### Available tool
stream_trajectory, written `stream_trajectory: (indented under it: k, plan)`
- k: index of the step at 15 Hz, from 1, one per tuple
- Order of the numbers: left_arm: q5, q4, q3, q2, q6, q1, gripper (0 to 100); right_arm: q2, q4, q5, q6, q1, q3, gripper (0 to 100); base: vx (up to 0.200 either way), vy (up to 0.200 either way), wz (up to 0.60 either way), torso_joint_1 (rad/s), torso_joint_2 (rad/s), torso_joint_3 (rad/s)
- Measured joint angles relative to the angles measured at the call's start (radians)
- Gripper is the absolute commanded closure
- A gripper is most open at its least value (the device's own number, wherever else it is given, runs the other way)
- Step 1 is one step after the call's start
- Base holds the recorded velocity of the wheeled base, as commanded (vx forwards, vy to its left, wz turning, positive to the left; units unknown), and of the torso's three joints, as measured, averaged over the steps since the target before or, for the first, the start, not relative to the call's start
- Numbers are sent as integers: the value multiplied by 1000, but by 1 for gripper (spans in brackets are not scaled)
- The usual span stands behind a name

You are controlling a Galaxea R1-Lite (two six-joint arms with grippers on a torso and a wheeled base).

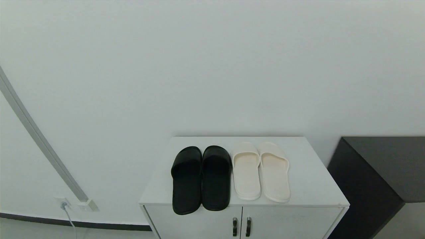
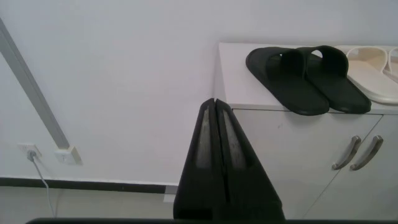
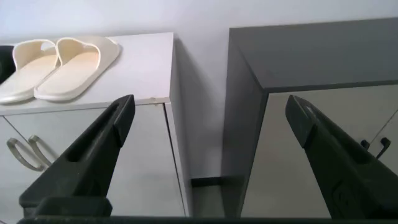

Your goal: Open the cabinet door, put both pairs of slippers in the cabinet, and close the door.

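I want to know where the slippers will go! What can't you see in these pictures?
- Inside of the white cabinet: hidden behind its shut doors in every view.
- The cabinet's lower part: cut off by the head view's bottom edge.
- White slippers: partly cut off by the left wrist view's edge.
- Dark cabinet: its far side runs past the head view's edge.

Robot's left gripper (image 2: 214,102) held in open air, fingers pressed flat together into single edge; right gripper (image 3: 210,102) likewise aloft, fingers spread wide apart.
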Motion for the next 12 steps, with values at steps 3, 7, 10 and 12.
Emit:
stream_trajectory:
  k: [3,7,10,12]
  plan:
    - [0,0,0,0,1,0,100,17,5,25,74,7,-91,0,0,0,0,0,0,0]
    - [-1,0,0,0,1,0,100,177,154,177,47,28,-252,0,0,0,0,0,0,0]
    - [-2,0,0,0,2,0,100,392,53,268,18,51,-234,0,0,0,0,0,0,0]
    - [-2,0,0,0,2,0,100,570,-51,284,17,103,-236,0,0,0,0,0,0,0]
